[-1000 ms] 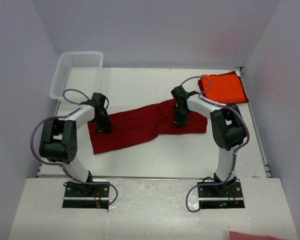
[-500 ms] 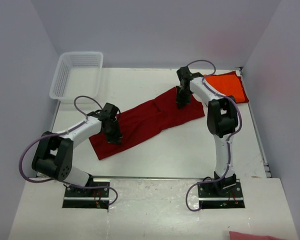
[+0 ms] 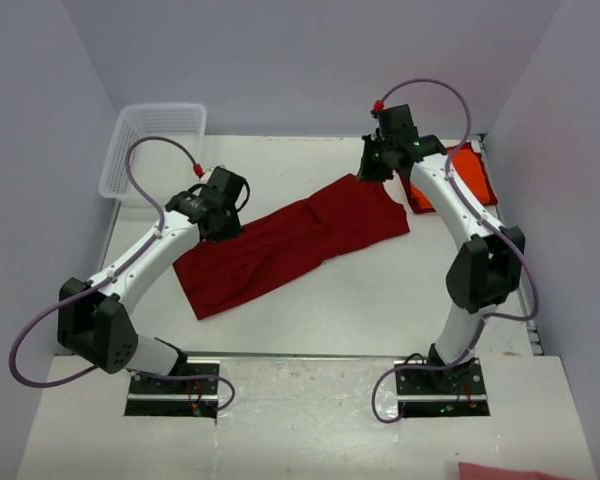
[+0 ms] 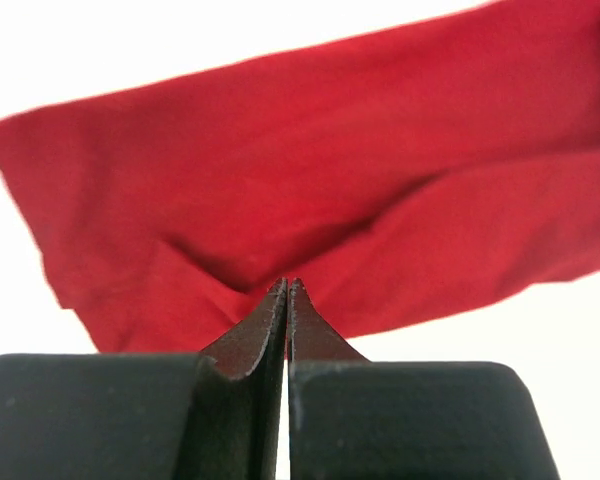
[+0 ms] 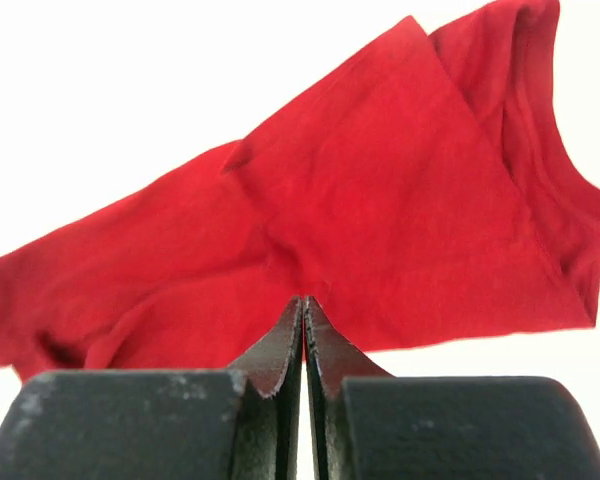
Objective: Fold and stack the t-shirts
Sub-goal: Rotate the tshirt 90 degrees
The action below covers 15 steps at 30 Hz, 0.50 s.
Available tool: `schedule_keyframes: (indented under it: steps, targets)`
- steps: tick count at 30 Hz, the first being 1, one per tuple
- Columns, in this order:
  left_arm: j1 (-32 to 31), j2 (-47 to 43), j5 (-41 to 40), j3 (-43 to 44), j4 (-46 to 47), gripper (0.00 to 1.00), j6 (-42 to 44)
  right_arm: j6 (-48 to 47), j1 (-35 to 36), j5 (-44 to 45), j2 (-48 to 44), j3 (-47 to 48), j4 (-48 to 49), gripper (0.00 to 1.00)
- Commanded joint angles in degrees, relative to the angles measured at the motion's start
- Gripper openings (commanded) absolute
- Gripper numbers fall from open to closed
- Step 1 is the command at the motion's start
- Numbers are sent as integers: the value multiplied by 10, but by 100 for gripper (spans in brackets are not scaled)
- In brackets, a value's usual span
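Left gripper [image 3: 220, 220] and right gripper [image 3: 369, 172] moved back, raised above crimson shirt [image 3: 290, 240].

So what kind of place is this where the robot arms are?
Probably a robot lab, not a home: a white table boxed in by plain walls, a left arm and right arm bolted at its edge, and a red t-shirt to practise on.

You see only part of the orange shirt [image 3: 478, 175]; the right arm [image 3: 448, 188] crosses over it. In the left wrist view the red shirt [image 4: 310, 180] runs off the right edge. The bottom edge cuts a red scrap [image 3: 510, 471], too little to identify.
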Motion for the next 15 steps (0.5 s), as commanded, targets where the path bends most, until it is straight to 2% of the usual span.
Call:
schedule_keyframes:
  steps: [1,4,5,8,10,11,12,14,15]
  targets:
    - [2,3,-82,12,-57,0,-7,-9,5,-39,-76,-81,33,2]
    - [2,13,-25,-15,0,0,51,-2,15,-62,-128,-158,47,7]
    - [2,27,4,-15,37,0,107,11,17,-62,-163,-181,55,9]
    - [1,53,83,4,102,0,200,9,43,-68,-214,-264,76,12]
    - [1,69,155,34,132,0,231,5,79,-41,-252,-285,67,0]
    - [-1,93,184,49,146,0,251,9,90,-27,-261,-301,60,0]
    - [-1,106,248,63,162,0,263,11,98,-8,-280,-311,49,0]
    - [-1,150,306,103,189,0,289,28,112,-6,-303,-348,47,0]
    - [-2,168,359,117,196,0,296,34,114,-13,-319,-364,55,0]
